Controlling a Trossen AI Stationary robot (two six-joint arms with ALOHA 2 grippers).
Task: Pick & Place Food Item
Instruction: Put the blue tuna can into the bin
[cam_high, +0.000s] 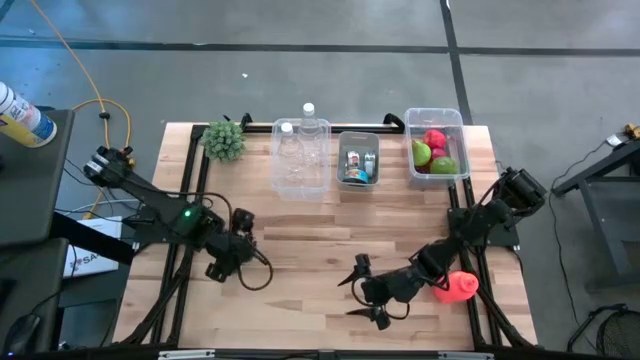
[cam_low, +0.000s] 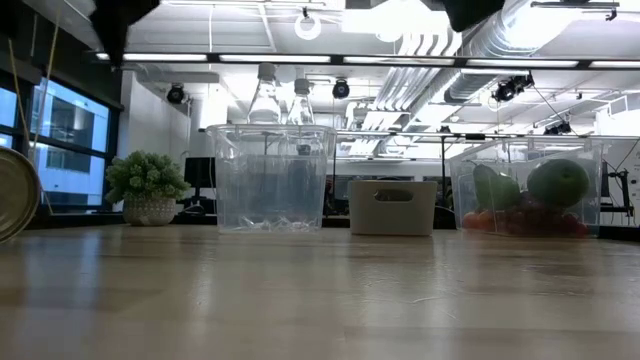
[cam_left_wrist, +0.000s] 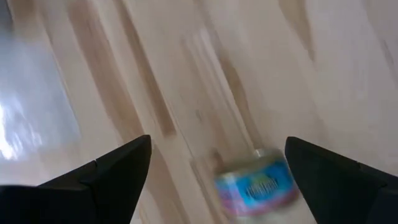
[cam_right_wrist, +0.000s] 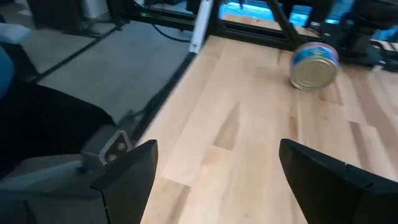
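A tin can with a blue label (cam_left_wrist: 258, 190) lies on its side on the wooden table near the left front; it also shows in the right wrist view (cam_right_wrist: 315, 64) and at the left border of the low view (cam_low: 15, 195). My left gripper (cam_left_wrist: 217, 142) hangs open above it, fingers apart and clear of it; in the high view it is at the table's left (cam_high: 232, 258). My right gripper (cam_high: 355, 292) stands open near the front middle, pointing toward the can with bare table between its fingers (cam_right_wrist: 217, 144).
Along the far edge stand a clear bin with bottles (cam_high: 300, 155), a grey bin of cans (cam_high: 358, 160), a clear bin of fruit (cam_high: 437, 145) and a small plant (cam_high: 224, 140). A red object (cam_high: 455, 287) lies by the right arm. Bare wood lies between the arms.
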